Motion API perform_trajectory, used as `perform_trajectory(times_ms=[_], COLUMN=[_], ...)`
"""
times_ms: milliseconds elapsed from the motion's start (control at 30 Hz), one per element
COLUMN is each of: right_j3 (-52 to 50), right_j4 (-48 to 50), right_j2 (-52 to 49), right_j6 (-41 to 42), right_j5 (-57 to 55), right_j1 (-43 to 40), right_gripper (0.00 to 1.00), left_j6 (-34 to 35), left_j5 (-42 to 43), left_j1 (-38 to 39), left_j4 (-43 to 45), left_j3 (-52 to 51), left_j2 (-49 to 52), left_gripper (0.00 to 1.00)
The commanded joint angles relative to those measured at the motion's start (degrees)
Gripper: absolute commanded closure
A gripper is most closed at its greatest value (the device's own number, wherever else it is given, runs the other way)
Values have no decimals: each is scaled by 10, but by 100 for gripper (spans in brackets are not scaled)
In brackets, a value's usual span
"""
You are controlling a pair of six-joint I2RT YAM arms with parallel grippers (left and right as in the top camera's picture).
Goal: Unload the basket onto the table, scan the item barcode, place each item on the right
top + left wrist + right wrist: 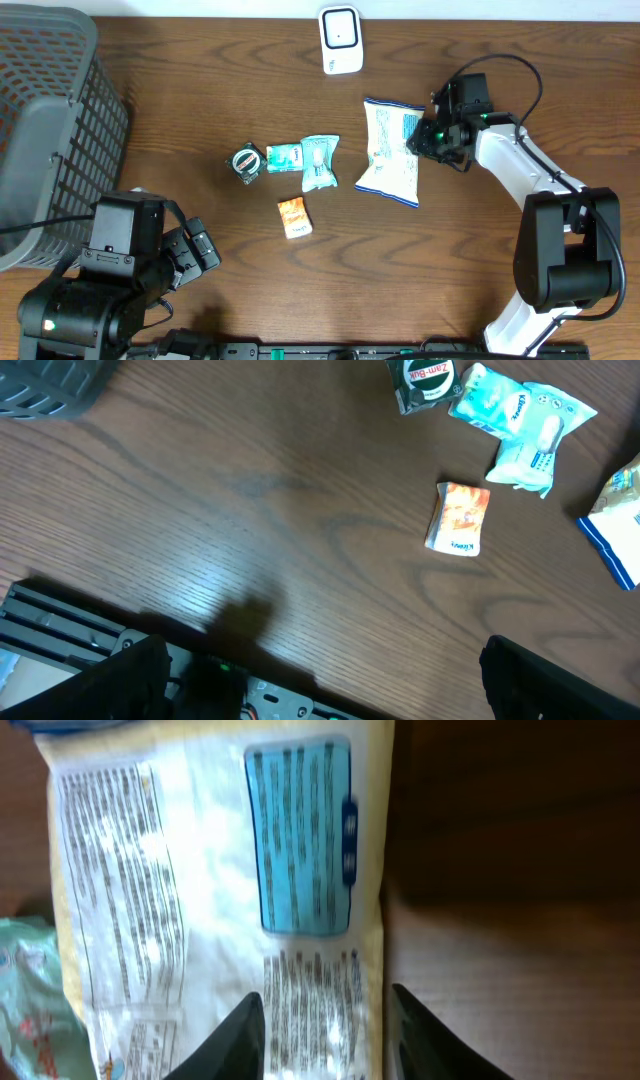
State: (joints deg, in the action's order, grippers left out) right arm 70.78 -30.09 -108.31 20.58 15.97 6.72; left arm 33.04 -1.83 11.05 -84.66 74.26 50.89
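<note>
Overhead: dark wood table, gray basket at corner; left fingers wide, right fingers narrow astride snack bag

Desk, seen from above. Basket stands on the far left corner; scanner sits at the far edge, centre. Mid-desk row, left to right: small square box, small tissue pack just beside it, large tissue pack touching the small one, snack bag near on the right. Small packet lies before the tissue packs. Right end effector straddles the bag's right edge; left end effector is at near left, well apart from the items.
</note>
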Motion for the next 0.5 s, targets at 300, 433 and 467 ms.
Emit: perform_trajectory(times_ms=[300, 433, 467], right_j3=[8, 8, 8], right_j4=[-52, -60, -61], right_j2=[37, 60, 61], right_j6=[-16, -36, -35], right_j5=[24, 26, 26], right_j1=[-10, -12, -12], right_gripper=[46, 36, 35], left_j6=[3, 3, 3], left_j5=[-3, -3, -3], left_j1=[0, 0, 0], left_j4=[-2, -2, -2], left_j3=[0, 0, 0], left_j2=[0, 0, 0], left_gripper=[3, 2, 2])
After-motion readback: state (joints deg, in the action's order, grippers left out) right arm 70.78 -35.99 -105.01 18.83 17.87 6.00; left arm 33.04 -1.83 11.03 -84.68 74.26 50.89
